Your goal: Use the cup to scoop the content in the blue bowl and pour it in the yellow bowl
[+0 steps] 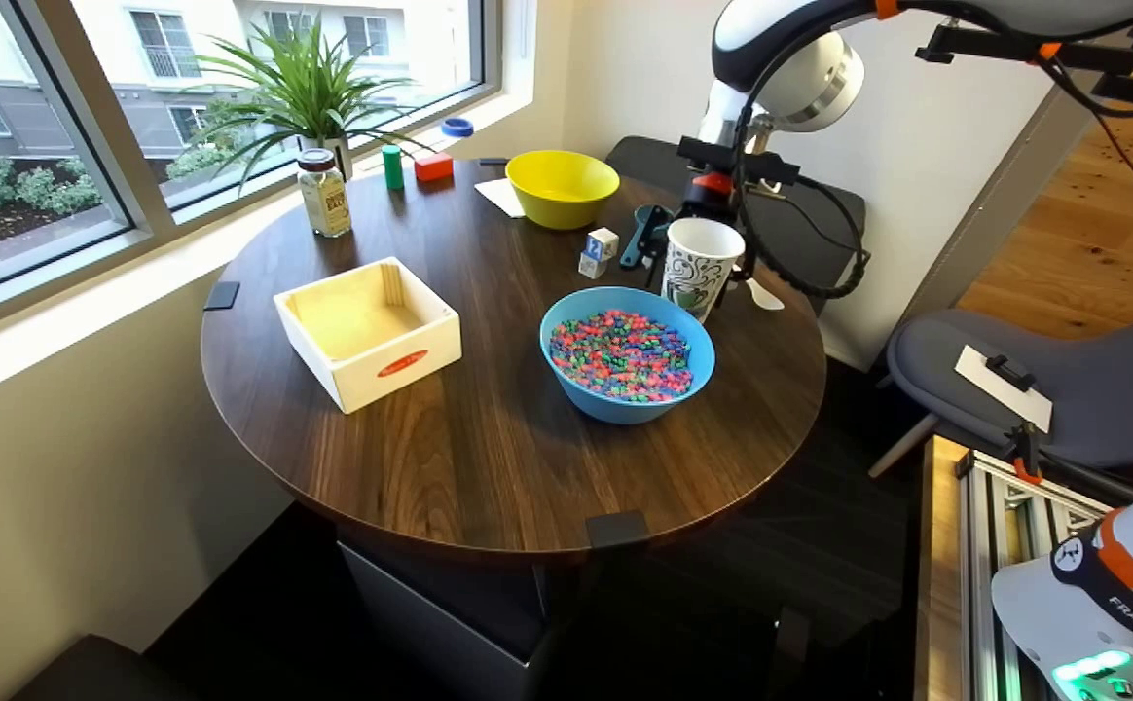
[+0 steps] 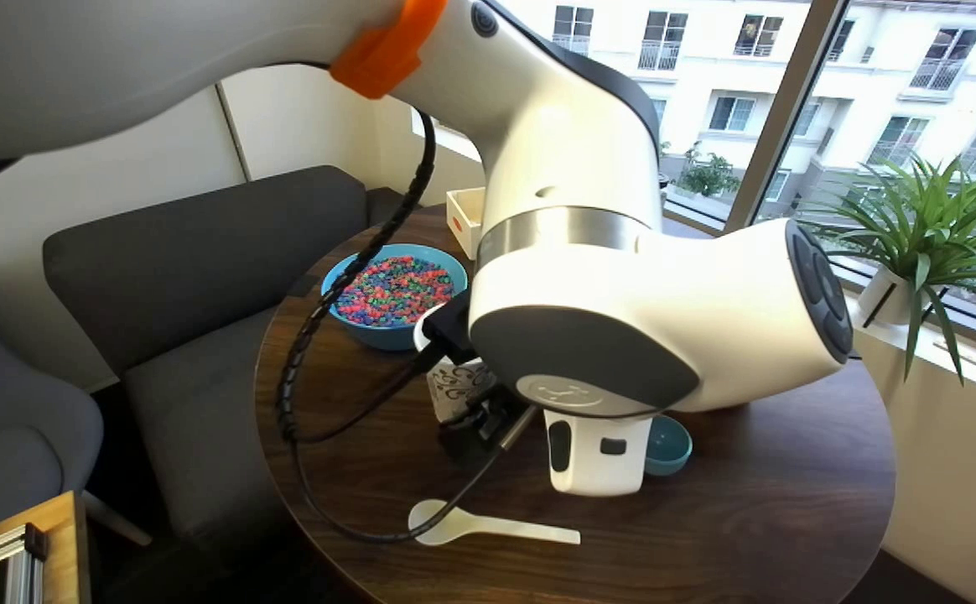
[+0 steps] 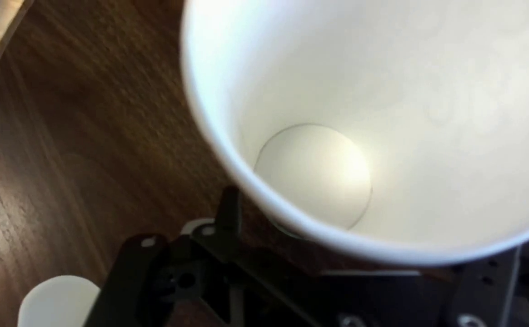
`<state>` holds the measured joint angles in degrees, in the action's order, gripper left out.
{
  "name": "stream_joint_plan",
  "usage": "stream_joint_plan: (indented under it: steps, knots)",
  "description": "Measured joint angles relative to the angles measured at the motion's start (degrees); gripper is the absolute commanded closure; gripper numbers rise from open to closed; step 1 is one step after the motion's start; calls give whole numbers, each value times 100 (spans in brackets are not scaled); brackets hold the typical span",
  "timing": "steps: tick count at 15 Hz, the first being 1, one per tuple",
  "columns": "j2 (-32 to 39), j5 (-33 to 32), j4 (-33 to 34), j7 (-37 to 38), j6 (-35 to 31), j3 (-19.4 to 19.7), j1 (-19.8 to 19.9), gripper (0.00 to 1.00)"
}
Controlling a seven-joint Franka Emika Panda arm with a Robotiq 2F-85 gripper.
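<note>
The round dark counter (image 1: 489, 458) carries a jar (image 1: 326, 200), green cylinder (image 1: 392, 167) and red block (image 1: 433, 167) along its window-side edge, a white spoon (image 2: 492, 526) near the opposite one and, between, a wooden box (image 1: 372, 378), small blocks (image 1: 597, 252), teal dish (image 2: 668, 450), cup (image 1: 695, 277), blue bowl (image 1: 576, 390) and yellow bowl (image 1: 565, 209).

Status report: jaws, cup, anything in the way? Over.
Jaws open, at the cup; contact unclear. Cup empty, close by the blue bowl of beads. White spoon on the cup's other side, probably not in the way.
</note>
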<state>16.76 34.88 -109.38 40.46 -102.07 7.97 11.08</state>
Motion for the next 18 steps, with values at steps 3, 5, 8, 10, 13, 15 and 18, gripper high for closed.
stream_joint_plan:
  steps: [3,5,8,10,13,15,18]
  knots:
    - [32,21,0,0,12,-1,-8,0]
    - [52,22,0,0,17,-1,-12,5]
    - [74,25,1,0,36,1,-13,20]
    - [73,27,15,0,75,4,-12,34]
    - [73,27,52,0,138,12,-11,34]
    - [73,28,67,0,149,11,-12,34]
    - [72,28,92,-4,149,10,-18,36]
